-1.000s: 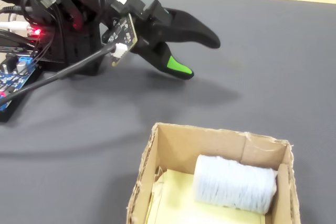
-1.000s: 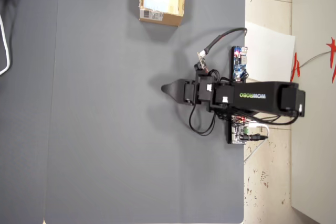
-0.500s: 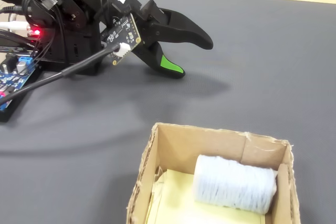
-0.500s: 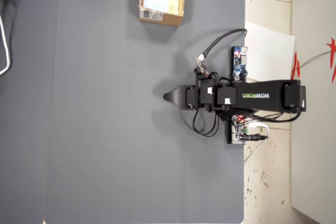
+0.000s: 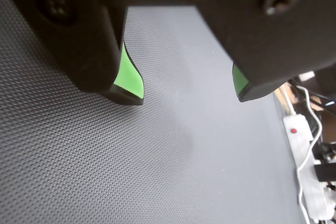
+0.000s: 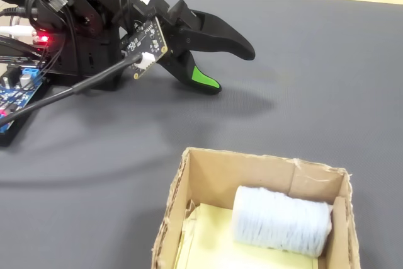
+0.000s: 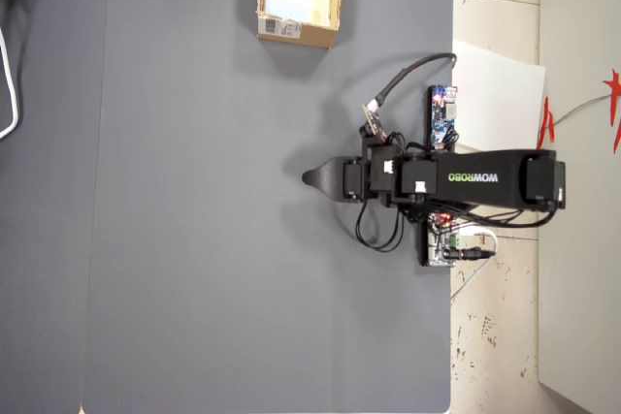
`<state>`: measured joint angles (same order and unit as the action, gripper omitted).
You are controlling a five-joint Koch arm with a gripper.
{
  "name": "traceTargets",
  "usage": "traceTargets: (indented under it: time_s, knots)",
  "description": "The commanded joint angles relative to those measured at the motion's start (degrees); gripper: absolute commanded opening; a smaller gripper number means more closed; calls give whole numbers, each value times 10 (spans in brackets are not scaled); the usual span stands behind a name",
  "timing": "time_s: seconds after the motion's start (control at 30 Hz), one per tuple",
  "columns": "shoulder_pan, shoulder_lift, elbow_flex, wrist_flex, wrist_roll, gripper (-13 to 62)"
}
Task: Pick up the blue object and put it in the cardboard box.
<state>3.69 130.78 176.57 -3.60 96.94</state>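
Sitting inside the one cardboard box (image 6: 208,174) is the one blue object (image 6: 280,222), a pale, soft roll lying on its side on the cream bottom, up against the far wall and over to the right in the fixed view. In the overhead view the box (image 7: 296,31) is at the far top of the gray mat (image 7: 213,239), well apart from the arm.

One gripper (image 5: 191,95) shows in the wrist view. Its two black jaws with green pads are spread with a clear gap, and only bare mat shows between them. It holds nothing. In the fixed view the gripper (image 6: 233,67) is low over the mat, beyond the box and slightly to its left.
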Motion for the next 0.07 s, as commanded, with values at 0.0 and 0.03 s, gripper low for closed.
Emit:
traceTargets:
  time_s: [0.0, 0.03]
  knots:
    - [0, 45, 21, 50, 14, 337]
    - [0, 45, 21, 50, 14, 337]
